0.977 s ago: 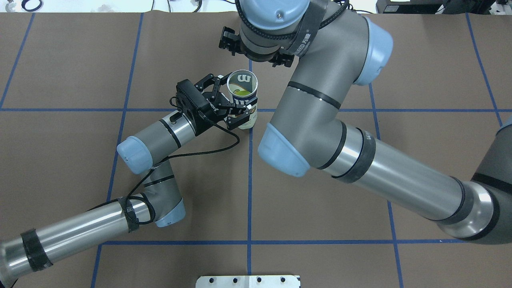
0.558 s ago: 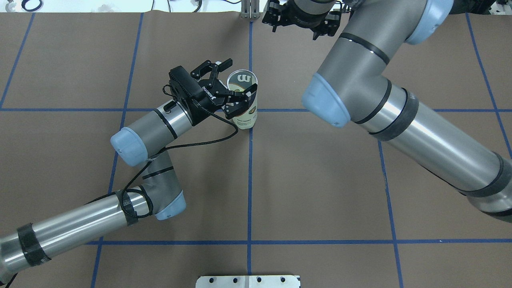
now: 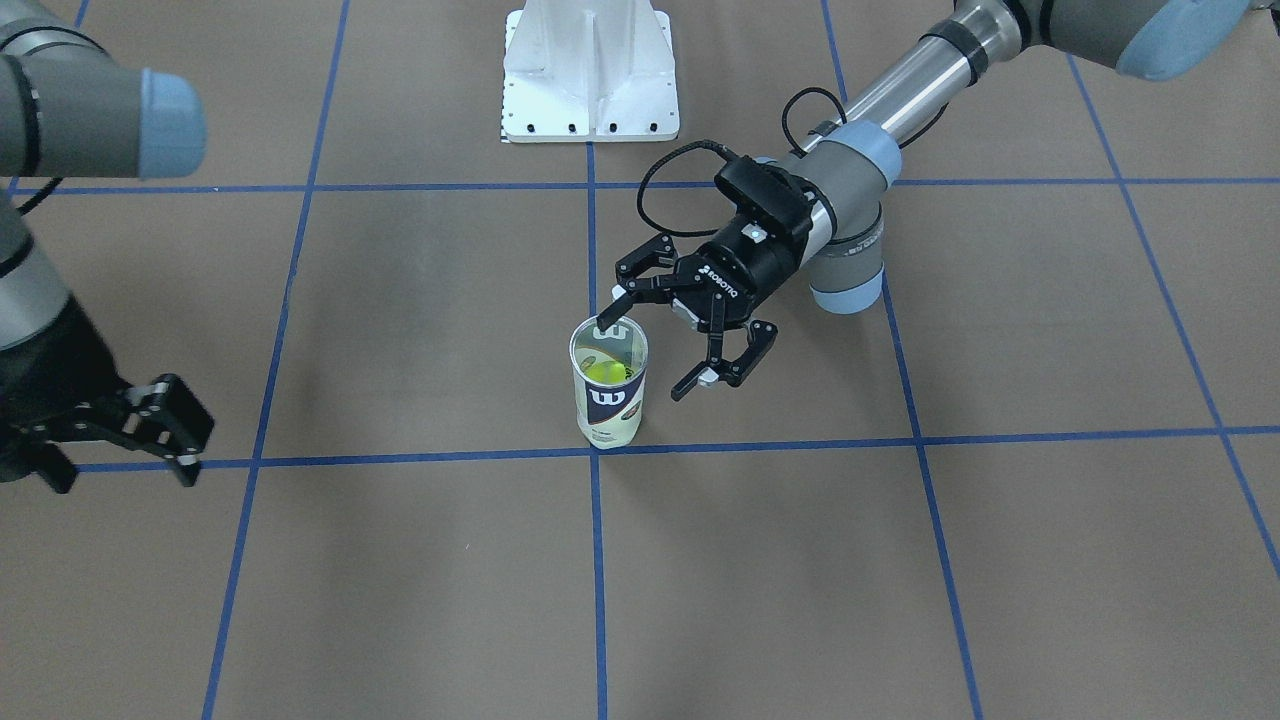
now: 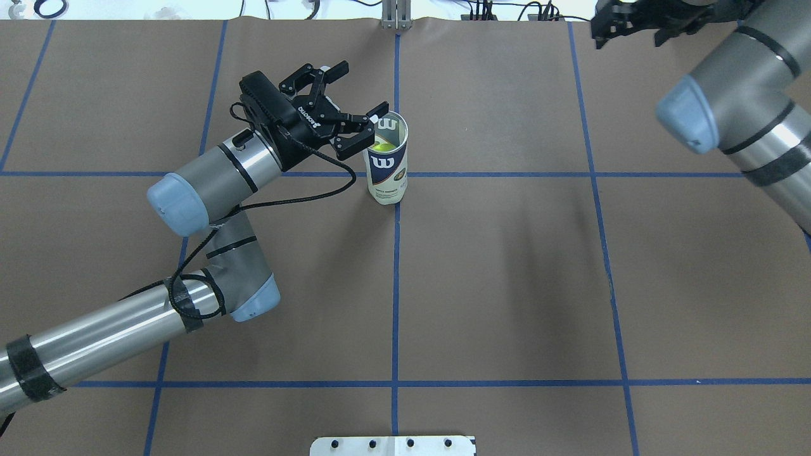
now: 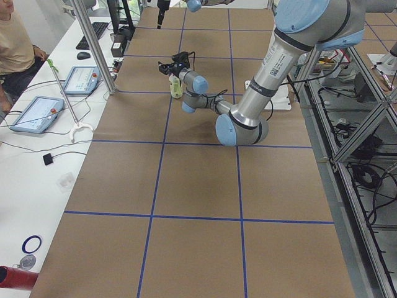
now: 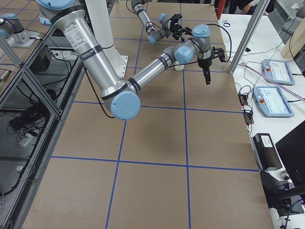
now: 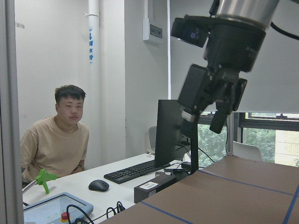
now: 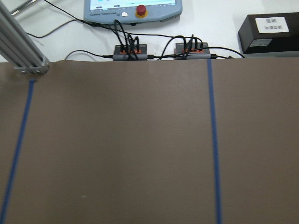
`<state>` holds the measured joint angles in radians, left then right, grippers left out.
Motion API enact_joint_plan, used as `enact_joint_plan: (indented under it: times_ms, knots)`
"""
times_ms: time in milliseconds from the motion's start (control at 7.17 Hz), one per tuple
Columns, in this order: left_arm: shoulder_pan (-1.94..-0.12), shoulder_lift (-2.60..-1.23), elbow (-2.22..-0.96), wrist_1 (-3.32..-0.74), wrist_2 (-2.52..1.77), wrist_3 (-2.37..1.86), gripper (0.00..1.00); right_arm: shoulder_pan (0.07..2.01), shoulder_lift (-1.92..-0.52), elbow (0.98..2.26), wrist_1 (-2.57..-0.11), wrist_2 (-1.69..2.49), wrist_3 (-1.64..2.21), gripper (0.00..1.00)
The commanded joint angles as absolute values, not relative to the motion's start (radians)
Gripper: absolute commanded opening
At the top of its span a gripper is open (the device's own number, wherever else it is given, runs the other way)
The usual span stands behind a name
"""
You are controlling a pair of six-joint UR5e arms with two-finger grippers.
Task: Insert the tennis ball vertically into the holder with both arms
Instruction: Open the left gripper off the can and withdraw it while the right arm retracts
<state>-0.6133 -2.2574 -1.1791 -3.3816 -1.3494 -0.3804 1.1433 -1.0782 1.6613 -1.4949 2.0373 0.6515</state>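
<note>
The holder (image 4: 388,166) stands upright on the brown table (image 4: 507,285), with its base at the crossing of the centre blue tape line (image 4: 395,285) and the far cross line, just left of centre in the overhead view. Its mouth is uncovered and its navy band with the white "W" faces the robot. A yellow-green tennis ball (image 4: 382,147) sits inside the holder, below the rim, and also shows through the mouth in the front-facing view (image 3: 603,371). The left gripper (image 4: 362,88) lies a little above the holder's top on its far left side, jaws spread wide and holding nothing. One fingertip is a little above the rim. The holder is beside the jaws, not between them. The right gripper (image 4: 630,28) is at the far right edge of the table, well apart from the holder. In the left wrist view (image 7: 202,125) its fingers stand apart with nothing between them. A white pedestal (image 3: 590,60) is bolted at the robot's side of the table. A person (image 7: 56,140) in a beige shirt sits at the desk beyond the far edge.
</note>
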Motion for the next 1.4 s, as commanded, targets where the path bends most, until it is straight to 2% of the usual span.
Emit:
enact_joint_plan:
  times_ms: [0,279,698,977,1256]
  knots:
    - [-0.722,-2.192,-1.18,-3.381,-1.474,-0.379,0.99,1.268,-1.288,1.654,-1.428,2.146,0.424,0.99]
    - [-0.863,-2.114,-1.177,-3.372,-1.637,-0.373,0.99,1.388,-1.443,1.622,-1.361,2.198,0.213,0.99]
    - [-1.108,-2.016,-1.177,-3.293,-1.981,-0.368,0.99,1.514,-1.583,1.578,-1.355,2.217,0.045,0.99]
    - [-1.286,-2.011,-1.177,-3.086,-2.229,-0.153,0.99,1.537,-1.617,1.578,-1.355,2.229,0.026,0.99]
    - [-1.324,-1.979,-1.175,-2.905,-2.261,0.105,0.99,1.537,-1.618,1.58,-1.355,2.23,0.028,0.99]
